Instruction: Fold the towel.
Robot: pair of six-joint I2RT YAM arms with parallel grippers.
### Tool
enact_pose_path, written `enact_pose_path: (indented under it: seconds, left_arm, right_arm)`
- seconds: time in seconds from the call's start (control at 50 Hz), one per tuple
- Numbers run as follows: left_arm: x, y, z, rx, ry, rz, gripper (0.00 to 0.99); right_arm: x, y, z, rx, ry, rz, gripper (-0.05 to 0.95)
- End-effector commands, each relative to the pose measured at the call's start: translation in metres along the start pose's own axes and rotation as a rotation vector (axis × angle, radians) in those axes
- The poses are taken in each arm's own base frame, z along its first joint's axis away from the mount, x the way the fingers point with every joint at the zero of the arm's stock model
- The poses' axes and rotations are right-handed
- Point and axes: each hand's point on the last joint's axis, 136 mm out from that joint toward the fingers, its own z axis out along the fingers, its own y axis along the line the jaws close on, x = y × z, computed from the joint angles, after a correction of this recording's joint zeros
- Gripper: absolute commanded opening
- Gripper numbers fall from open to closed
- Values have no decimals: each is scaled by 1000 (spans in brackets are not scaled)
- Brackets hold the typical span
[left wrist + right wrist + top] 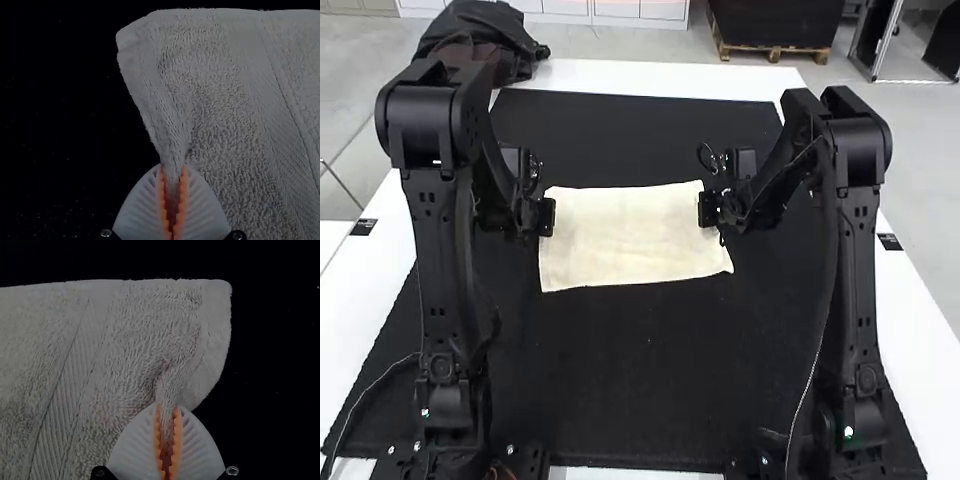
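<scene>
Jaws closed on cloth, the left gripper [550,216] pinches the left edge of a cream towel [630,235], just on the near side of its far left corner. The right gripper [704,208] matches it across the towel, its jaws also closed, gripping the right edge just short of the far right corner. In the wrist views, the cloth gathers into a narrow pleat between the orange pads [162,200] of the left gripper [173,169] and, likewise, between those of the right gripper [166,409]. A smooth woven band [65,375] runs across the pile near each end.

The towel lies spread in a rough rectangle, longer from left to right, its near right corner jutting outward. Beneath it, a black mat [640,400] covers most of the white table [670,76], leaving pale margins along the left, right and far edges. A small dark label [363,227] marks the left edge, another [889,242] the right. Dark fabric [515,50] is bunched at the table's far left corner.
</scene>
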Motion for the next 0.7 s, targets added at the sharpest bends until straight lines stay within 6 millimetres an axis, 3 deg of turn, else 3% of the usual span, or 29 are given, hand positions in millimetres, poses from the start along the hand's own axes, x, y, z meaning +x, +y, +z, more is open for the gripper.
enact_pose_path:
  seconds: [0.0,0.4,0.68]
  left_arm:
    - [13,23,8,-76,29,-10,28]
    - [-22,44,-14,-109,-75,-29,28]
    - [-37,32,-29,-75,-120,-27,28]
  right_arm:
    - [9,-4,-2,-9,8,16,-26]
    - [-4,-30,-15,31,-27,51,-26]
    - [-23,-22,-31,-10,-68,47,-26]
